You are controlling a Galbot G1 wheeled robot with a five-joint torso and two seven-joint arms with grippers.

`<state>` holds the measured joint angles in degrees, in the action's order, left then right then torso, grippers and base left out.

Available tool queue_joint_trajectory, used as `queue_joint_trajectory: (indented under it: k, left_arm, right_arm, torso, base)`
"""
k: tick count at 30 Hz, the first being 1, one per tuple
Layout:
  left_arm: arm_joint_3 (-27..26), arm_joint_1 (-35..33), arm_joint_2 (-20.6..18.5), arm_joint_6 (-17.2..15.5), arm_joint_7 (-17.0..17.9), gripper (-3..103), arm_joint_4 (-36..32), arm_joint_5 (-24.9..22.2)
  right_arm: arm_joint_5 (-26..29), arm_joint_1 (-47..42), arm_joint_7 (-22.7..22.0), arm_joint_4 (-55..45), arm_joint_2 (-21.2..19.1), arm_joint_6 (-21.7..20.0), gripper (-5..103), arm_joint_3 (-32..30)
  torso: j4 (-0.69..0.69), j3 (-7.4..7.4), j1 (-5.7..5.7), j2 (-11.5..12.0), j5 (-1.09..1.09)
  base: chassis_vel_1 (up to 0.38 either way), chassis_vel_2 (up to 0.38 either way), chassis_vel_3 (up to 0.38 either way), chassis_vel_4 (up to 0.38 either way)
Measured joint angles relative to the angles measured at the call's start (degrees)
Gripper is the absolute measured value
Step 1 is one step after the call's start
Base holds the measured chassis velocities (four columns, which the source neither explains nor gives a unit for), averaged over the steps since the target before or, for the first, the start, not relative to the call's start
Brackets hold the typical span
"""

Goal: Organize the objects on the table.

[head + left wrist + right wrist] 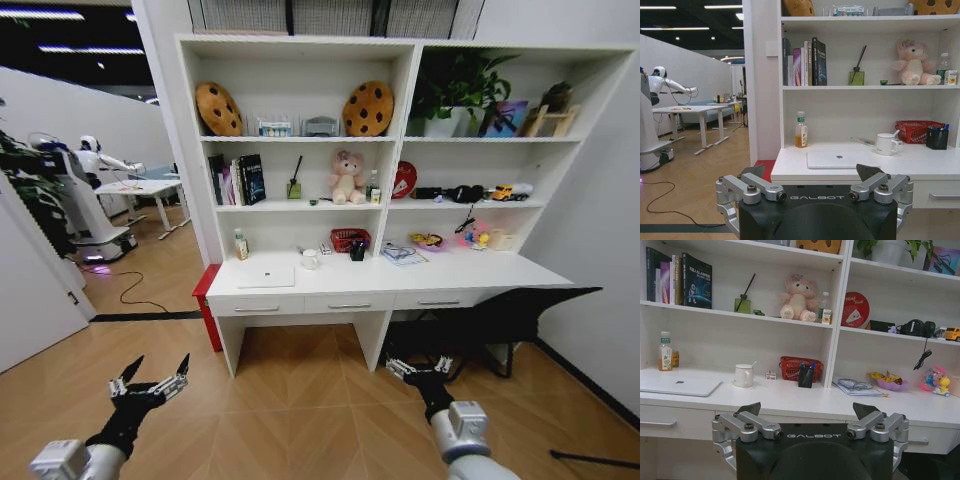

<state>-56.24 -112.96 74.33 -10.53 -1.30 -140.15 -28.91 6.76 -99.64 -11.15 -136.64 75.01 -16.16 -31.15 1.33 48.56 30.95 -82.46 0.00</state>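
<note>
The long white table (470, 272) stands ahead of me under a white shelf unit. On it lie a thin silver laptop (266, 276) at the left, a white mug (310, 259), a red basket (349, 239), a black pen holder (357, 250), papers (403, 254), a pink bowl (428, 241) and small toys (475, 235). An orange drink bottle (241, 245) stands at the back left. My left gripper (150, 378) and right gripper (420, 368) hang open and empty above the floor, well short of the table. The left wrist view faces the laptop (840, 159); the right wrist view faces the red basket.
A black chair (520, 310) sits under the table's right end and a red box (207, 300) stands by its left leg. Another robot (85, 190) and a small grey-white table (140, 188) are far off at the left. Open wooden floor lies between me and the table.
</note>
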Motion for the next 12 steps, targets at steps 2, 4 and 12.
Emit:
queue_joint_trajectory:
  k: [2,4,12]
  left_arm:
    - [0.00,0.00,0.00,0.00,0.00,100,0.00,0.00]
    - [0.00,0.00,0.00,0.00,0.00,100,0.00,0.00]
    - [0.00,0.00,0.00,0.00,0.00,100,0.00,0.00]
  right_arm:
    - [0.00,0.00,-0.01,0.00,0.00,-0.01,100,0.00]
    - [0.00,0.00,-0.01,0.00,0.00,-0.01,100,0.00]
    - [0.00,0.01,-0.02,0.00,0.00,-0.02,100,0.00]
  torso:
    - [0.00,0.00,0.00,0.00,0.00]
    - [0.00,0.00,0.00,0.00,0.00]
    - [0.00,0.00,0.00,0.00,0.00]
  base:
    - [0.000,0.000,0.000,0.000]
    - [0.000,0.000,0.000,0.000]
    - [0.000,0.000,0.000,0.000]
